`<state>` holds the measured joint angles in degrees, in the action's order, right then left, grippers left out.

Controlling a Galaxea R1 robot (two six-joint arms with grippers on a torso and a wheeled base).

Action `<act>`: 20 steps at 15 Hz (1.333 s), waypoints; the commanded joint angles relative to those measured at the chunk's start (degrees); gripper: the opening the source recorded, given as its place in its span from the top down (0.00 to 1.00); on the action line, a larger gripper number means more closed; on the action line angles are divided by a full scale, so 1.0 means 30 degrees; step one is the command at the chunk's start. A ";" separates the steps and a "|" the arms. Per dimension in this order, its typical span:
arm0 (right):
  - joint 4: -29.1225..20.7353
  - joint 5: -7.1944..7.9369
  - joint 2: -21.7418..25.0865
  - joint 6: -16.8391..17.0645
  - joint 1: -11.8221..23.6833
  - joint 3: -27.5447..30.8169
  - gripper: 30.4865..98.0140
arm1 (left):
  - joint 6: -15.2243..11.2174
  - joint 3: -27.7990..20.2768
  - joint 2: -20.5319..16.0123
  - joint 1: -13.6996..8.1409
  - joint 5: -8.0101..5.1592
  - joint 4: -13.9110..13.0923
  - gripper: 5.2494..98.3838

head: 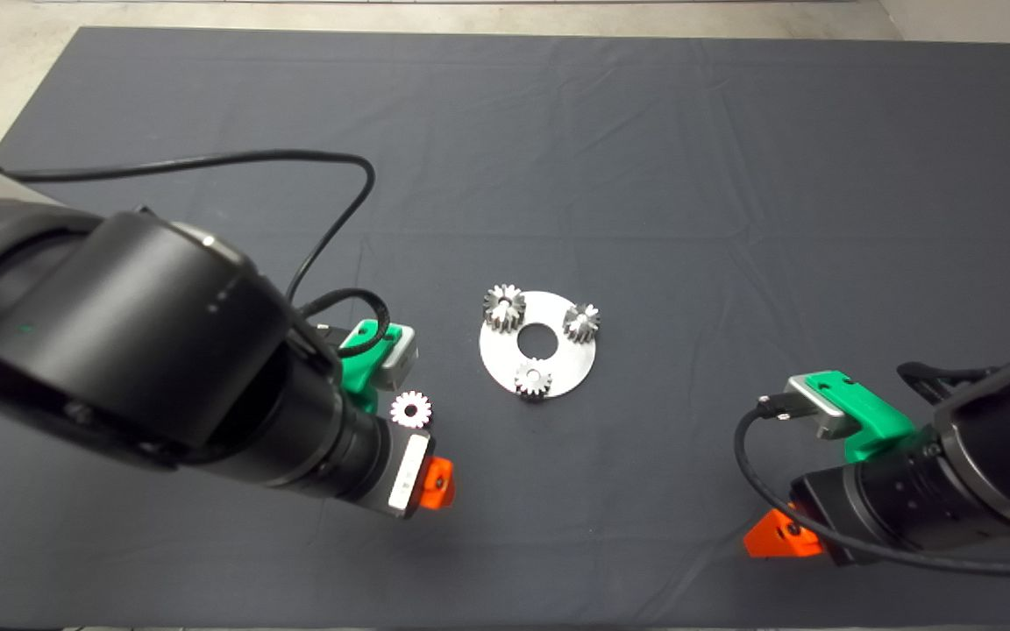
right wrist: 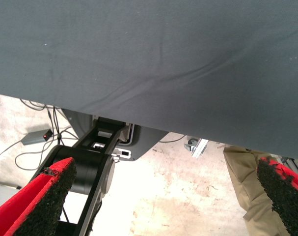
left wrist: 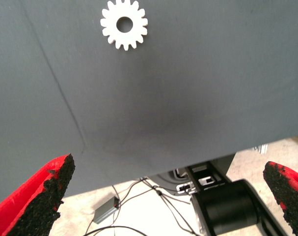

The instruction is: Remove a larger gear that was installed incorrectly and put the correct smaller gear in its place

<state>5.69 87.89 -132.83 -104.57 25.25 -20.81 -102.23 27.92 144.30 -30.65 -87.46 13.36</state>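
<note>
Both arms low over the mat, left tool (left wrist: pixel 176 196) and right tool (right wrist: pixel 166 199) spread wide.

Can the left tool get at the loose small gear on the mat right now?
Probably yes. The left tool is open, and the small gear lies flat on bare mat just beyond it, apart from the round plate, with nothing between them.

Disc (head: pixel 575 372) sits mid-counter (head: pixel 733 175) with three gears on its rim: the larger gear (head: pixel 503 307) on the far-left edge, one (head: pixel 581 322) on the far-right, one (head: pixel 533 380) on the near edge. Gaps between them are tight. Mat is bare on the far side and to the right of the disc, so those approaches are free. On the left, the smaller gear (head: pixel 411 409) lies loose on the mat, just beside the left gripper (left wrist: pixel 178 196), whose fingers stand wide apart. That arm and its cable (head: pixel 330 228) crowd the left approach. Right gripper (right wrist: pixel 163 196) is well apart, near the front edge, fingers spread.
</note>
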 commanded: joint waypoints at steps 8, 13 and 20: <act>0.0504 0.1759 0.4908 0.3562 0.0404 -0.0002 0.02 | 0.3487 0.4659 0.1074 -0.0098 -0.0615 0.0615 0.00; 0.0475 0.1934 1.2012 0.9358 0.0638 -0.0151 0.02 | 0.6286 1.0878 0.4496 0.1267 -0.0259 0.2113 0.00; 0.0622 0.1905 1.6544 1.5627 0.0639 -0.1807 0.02 | 0.8320 1.5553 0.6844 0.2539 0.0436 0.3222 0.00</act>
<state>5.80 87.76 -88.67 -64.63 26.38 -23.18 -79.49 71.21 163.44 -24.08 -86.91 21.53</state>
